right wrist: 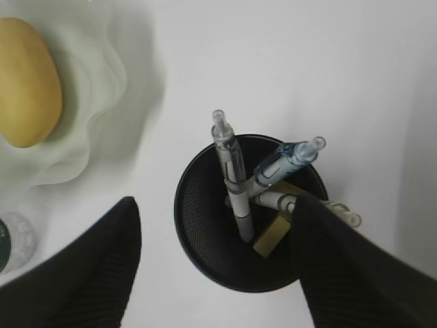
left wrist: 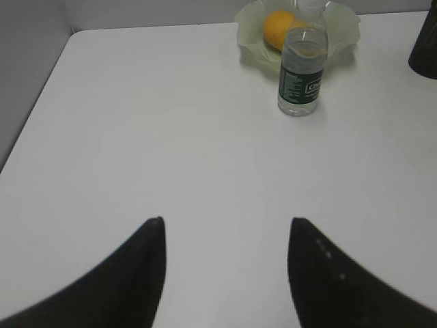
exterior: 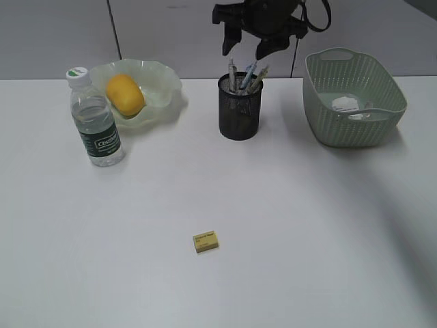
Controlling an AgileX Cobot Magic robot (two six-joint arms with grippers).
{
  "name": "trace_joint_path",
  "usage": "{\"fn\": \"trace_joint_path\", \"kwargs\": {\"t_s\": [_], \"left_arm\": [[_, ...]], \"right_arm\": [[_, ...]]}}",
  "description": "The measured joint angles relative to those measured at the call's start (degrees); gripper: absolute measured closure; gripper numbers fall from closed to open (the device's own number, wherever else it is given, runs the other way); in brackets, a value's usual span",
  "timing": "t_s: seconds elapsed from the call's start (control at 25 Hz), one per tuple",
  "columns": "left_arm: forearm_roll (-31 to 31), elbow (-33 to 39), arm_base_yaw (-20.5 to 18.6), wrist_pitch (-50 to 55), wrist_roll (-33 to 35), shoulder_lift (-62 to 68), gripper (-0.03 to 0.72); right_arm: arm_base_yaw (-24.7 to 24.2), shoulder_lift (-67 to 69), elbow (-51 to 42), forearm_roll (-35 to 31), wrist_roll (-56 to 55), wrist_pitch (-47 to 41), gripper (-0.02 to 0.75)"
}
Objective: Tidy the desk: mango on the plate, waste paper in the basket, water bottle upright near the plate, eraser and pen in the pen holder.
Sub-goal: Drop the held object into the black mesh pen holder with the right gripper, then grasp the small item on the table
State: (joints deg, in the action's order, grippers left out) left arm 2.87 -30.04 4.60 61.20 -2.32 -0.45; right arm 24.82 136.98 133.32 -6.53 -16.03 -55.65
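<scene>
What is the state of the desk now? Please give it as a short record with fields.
mango: on the plate, mango
water bottle: upright, beside the plate
waste paper: inside the basket, paper
pen holder: holds pens; a yellowish block lies inside
eraser: one yellow eraser on the bare desk
right gripper: open above the pen holder
left gripper: open, empty, over bare desk

The right claw (exterior: 247, 43) is matte black, with two angular fingers below a blocky black wrist and a looping black cable. The left claw (left wrist: 225, 273) shows two dark, curved, pointed fingers with finely ribbed surfaces.
</scene>
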Motion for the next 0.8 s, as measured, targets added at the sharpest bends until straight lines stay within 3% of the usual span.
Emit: {"fn": "trace_joint_path", "kwargs": {"t_s": [0.28,0.56,0.8], "left_arm": [[0.00,0.00,0.00,0.00,0.00,0.00,0.253],[0.00,0.00,0.00,0.00,0.00,0.00,0.253],[0.05,0.00,0.00,0.00,0.00,0.00,0.253]], "right_arm": [[0.00,0.00,12.01,-1.15,2.83,-12.83,0.197],[-0.89,-2.03,13.66,1.83,4.24,-13.58,0.196],[-6.37,-4.79,11.98,2.28,8.26,-13.71,0.223]]}}
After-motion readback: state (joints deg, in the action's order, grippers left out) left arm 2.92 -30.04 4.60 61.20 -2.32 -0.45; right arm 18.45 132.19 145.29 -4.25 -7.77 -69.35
